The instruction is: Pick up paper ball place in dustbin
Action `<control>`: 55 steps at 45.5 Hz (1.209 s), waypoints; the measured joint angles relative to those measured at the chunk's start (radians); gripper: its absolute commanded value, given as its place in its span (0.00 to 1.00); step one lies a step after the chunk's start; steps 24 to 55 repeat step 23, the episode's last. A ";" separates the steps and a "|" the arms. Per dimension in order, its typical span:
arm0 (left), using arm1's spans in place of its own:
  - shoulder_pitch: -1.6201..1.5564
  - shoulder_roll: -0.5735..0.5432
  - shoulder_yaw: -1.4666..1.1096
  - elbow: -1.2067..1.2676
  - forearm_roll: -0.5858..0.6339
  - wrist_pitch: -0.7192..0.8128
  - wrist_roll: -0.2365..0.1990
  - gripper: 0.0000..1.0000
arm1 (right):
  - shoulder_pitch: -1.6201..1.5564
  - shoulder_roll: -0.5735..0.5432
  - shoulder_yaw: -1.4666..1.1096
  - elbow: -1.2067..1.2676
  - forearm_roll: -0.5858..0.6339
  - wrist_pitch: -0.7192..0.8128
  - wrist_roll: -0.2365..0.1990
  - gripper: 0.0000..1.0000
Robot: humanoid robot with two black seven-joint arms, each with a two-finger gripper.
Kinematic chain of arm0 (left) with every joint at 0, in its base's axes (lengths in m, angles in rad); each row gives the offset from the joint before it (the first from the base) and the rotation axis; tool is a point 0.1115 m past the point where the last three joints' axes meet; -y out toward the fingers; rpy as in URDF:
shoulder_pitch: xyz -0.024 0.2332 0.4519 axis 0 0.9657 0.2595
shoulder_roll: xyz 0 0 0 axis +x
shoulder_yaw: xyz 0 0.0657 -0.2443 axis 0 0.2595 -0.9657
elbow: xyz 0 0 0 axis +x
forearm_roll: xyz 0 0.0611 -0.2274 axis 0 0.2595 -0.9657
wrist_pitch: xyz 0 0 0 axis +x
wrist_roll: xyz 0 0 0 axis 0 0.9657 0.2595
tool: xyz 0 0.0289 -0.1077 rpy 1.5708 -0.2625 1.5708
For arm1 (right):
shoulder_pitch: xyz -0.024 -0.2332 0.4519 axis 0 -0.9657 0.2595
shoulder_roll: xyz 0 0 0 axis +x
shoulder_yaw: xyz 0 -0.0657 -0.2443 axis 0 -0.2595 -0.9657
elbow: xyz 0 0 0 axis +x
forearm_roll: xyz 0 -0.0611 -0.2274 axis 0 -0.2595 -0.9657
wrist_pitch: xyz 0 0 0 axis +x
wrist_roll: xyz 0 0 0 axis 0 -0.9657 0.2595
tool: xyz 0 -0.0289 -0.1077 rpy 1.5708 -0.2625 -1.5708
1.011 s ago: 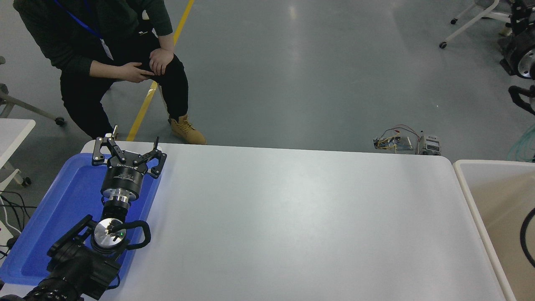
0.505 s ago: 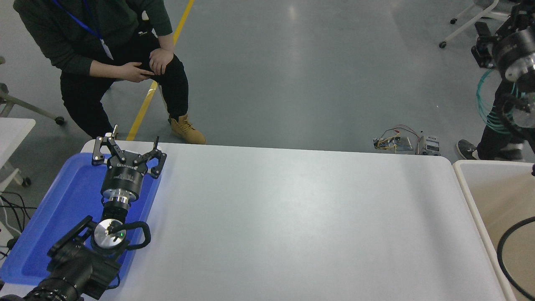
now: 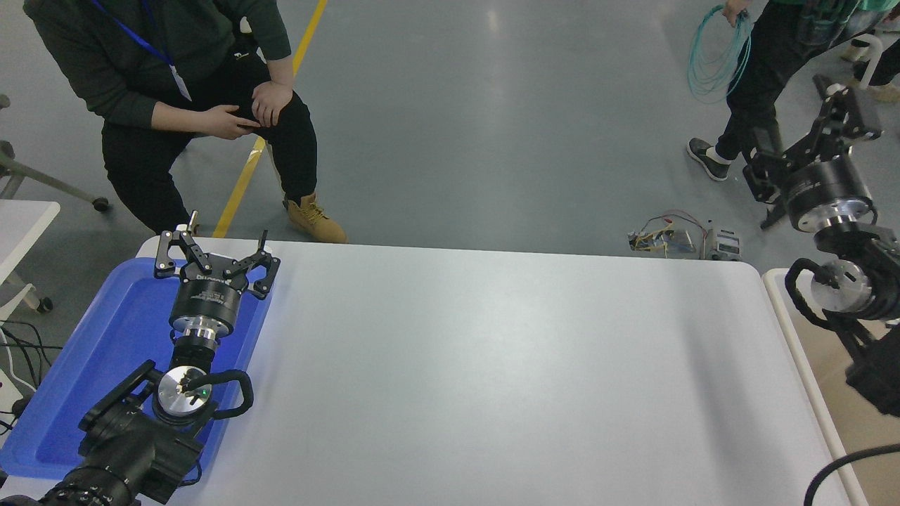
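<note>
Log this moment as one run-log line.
left gripper: open, parked over blue tray | right gripper: raised beyond table's far right corner, above dustbin | paper ball: not visible | table: white

The right arm hides much of the dustbin, which the frame edge crops.

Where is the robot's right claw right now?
In the head view the right claw is at the far right, raised beyond the table's far right corner, above the dustbin, near a standing person's legs. Its fingers look open and empty.
</note>
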State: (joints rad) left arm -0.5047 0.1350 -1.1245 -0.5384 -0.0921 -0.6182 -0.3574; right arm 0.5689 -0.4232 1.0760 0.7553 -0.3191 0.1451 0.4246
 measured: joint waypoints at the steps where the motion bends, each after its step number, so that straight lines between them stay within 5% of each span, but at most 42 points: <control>1: 0.000 0.000 0.000 0.000 0.000 0.000 0.000 1.00 | -0.009 0.005 0.003 0.000 0.000 0.001 0.000 1.00; 55: 0.000 0.000 0.000 0.000 0.000 0.000 0.000 1.00 | -0.134 0.058 0.034 0.003 0.000 0.041 0.007 1.00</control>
